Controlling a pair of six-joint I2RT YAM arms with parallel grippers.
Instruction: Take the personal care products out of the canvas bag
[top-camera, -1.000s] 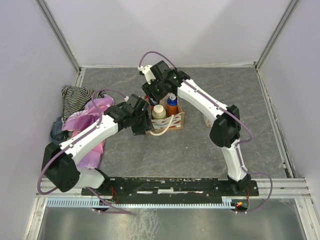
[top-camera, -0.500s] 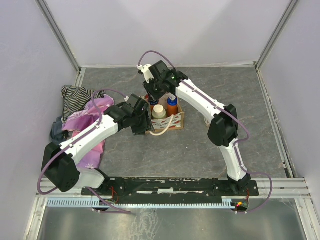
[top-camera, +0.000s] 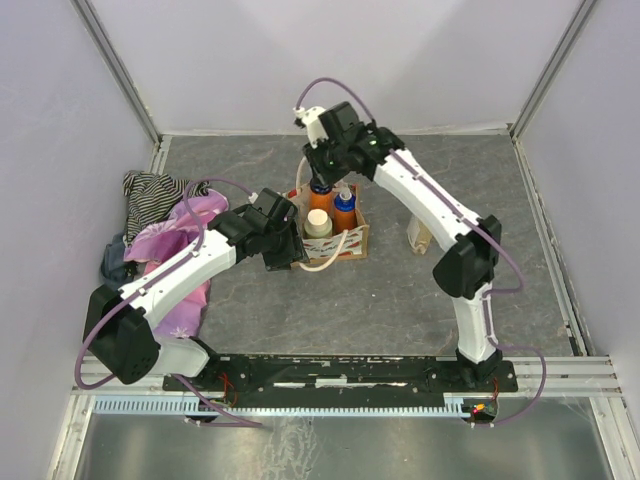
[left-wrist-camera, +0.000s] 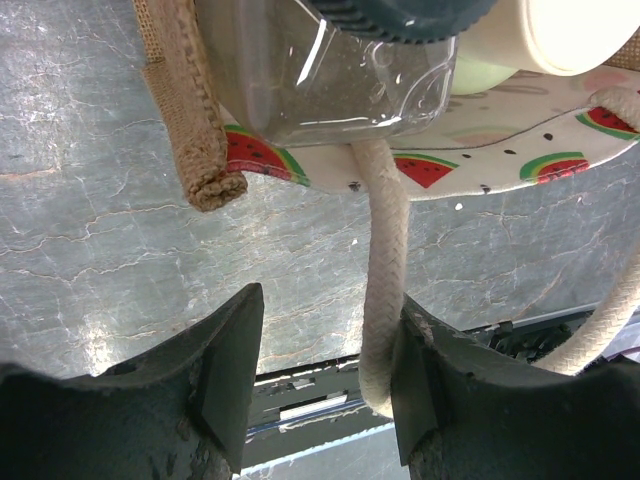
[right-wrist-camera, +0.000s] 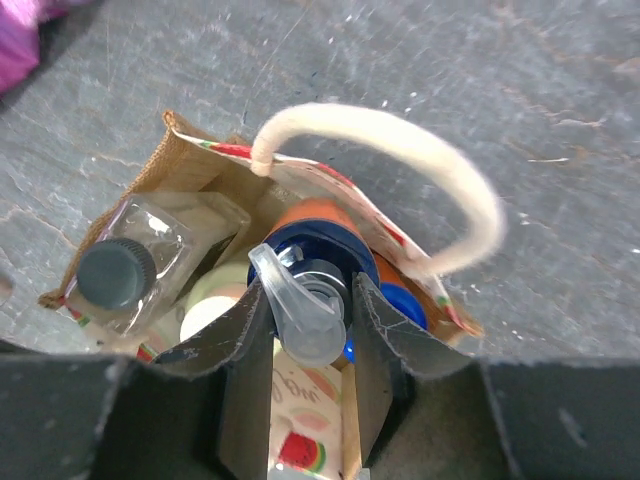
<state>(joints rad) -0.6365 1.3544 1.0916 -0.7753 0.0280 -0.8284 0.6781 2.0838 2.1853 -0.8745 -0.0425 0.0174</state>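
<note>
Sitting mid-table on the grey marbled surface (top-camera: 250, 330), enclosed by pale lilac walls (top-camera: 60, 120), was the canvas bag (top-camera: 347, 246). At its mouth the right gripper (right-wrist-camera: 300, 320) was clamped on an orange bottle (right-wrist-camera: 315, 212) by the pump. The left gripper (left-wrist-camera: 325, 340) had its jaws apart beside the cream handle (left-wrist-camera: 385, 250).

Rough-woven canvas bag (left-wrist-camera: 185, 110); glossy plastic clear bottle (left-wrist-camera: 330, 85).

We hold our left gripper (left-wrist-camera: 325, 335) low with jaws apart; our right gripper (right-wrist-camera: 305, 315) points downward at long reach, fingers (right-wrist-camera: 245, 350) pinched close together.
</note>
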